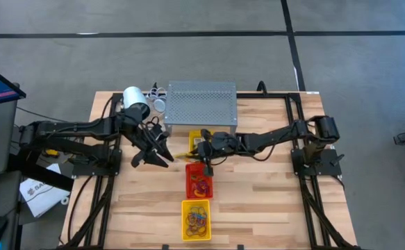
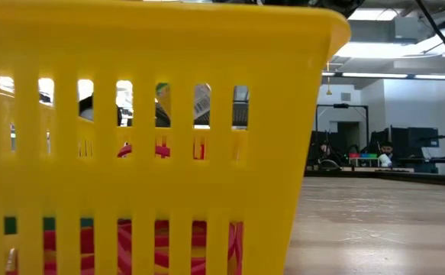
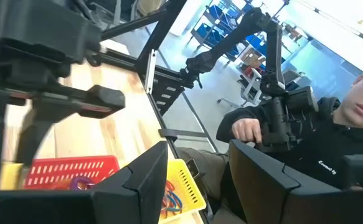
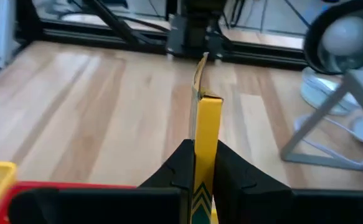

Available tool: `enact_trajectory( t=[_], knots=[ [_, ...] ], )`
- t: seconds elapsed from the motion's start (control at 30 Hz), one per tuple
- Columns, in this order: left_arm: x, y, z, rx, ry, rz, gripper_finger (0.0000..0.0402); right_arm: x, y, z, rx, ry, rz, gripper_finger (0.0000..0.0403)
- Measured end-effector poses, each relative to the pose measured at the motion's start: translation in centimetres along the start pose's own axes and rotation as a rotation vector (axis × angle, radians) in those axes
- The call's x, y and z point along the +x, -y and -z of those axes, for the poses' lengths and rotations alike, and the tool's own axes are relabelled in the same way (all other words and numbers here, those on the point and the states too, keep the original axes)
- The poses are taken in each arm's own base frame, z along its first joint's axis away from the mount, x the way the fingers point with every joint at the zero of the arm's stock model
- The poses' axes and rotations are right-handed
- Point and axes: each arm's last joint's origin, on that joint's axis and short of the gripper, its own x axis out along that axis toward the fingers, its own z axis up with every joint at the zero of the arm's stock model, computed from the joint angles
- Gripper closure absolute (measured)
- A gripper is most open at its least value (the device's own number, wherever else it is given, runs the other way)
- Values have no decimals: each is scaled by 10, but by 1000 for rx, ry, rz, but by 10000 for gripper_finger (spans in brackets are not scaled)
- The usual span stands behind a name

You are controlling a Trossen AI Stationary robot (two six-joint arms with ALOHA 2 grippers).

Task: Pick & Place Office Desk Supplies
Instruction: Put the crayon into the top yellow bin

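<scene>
My right gripper [image 4: 205, 169] is shut on a yellow card packet [image 4: 207, 121], above the far end of the red tray [image 1: 199, 182] at mid-table. The red tray and the yellow tray [image 1: 196, 219] in front of it both hold coloured rubber bands. My left gripper [image 1: 158, 154] hangs open to the left of the red tray, with nothing between its fingers [image 3: 145, 180]. In the low view the yellow tray's slotted wall [image 2: 146, 137] fills most of the picture and hides both grippers. My right gripper pinches the packet's two flat faces between its two fingers [image 4: 180, 171], at the packet's near end [image 4: 201, 186]. The packet stands on edge and runs forward beyond the fingertips, lifted clear of the table and of the red tray.
A perforated grey metal box [image 1: 201, 104] stands at the far middle, with a white cylindrical lamp [image 1: 136, 101] and white cups to its left. Another yellow item [image 1: 198, 139] lies in front of the box. A person [image 3: 330, 137] sits beyond the table's near edge.
</scene>
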Motion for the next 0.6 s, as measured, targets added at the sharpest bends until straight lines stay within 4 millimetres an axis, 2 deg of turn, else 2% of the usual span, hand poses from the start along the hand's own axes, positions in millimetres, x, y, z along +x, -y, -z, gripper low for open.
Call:
enact_trajectory(
  t=[0.23, 0.47, 0.6],
  knots=[
    [1, 1, 1, -1, -4, -1, 234, 0, 12, 10, -3, -98, 97, 363],
    [1, 0, 1, 20, -3, -9, 234, -2, 14, 17, -44, -191, 200, 375],
    [1, 0, 1, 22, 2, -23, 234, -3, 16, 21, -59, -238, 258, 366]
  ],
)
